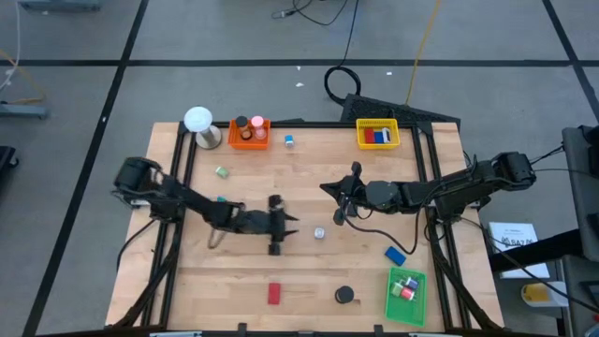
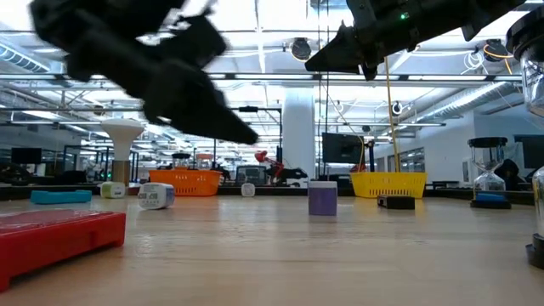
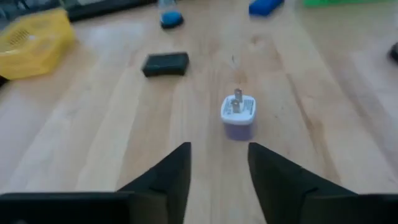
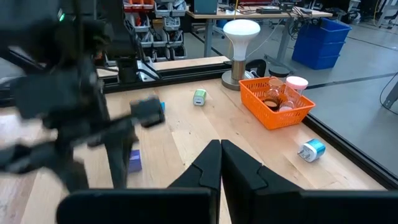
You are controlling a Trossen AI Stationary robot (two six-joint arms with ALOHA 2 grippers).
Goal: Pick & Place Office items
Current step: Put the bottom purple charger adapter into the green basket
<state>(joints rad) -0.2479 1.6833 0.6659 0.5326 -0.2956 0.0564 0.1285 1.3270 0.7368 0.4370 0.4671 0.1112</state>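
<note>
A small white-and-purple plug adapter (image 3: 238,116) stands on the wooden table (image 1: 309,271), prongs up, just beyond my left gripper (image 3: 219,168). That gripper hovers open above the table's middle (image 1: 292,225), with nothing between its fingers. The adapter (image 1: 319,232) lies a little to the gripper's right. My right gripper (image 1: 342,194) hangs shut and empty above the table, right of centre (image 4: 221,155). Other office items lie loose on the table: a black block (image 3: 165,64), a blue block (image 1: 395,254), a red block (image 1: 274,293) and a black disc (image 1: 345,295).
An orange tray (image 1: 249,132) and a white ball lamp (image 1: 199,122) stand at the far left. A yellow tray (image 1: 377,135) is at the far right, a green tray (image 1: 406,295) at the near right. Small plugs (image 1: 221,171) (image 1: 290,140) lie in the far half.
</note>
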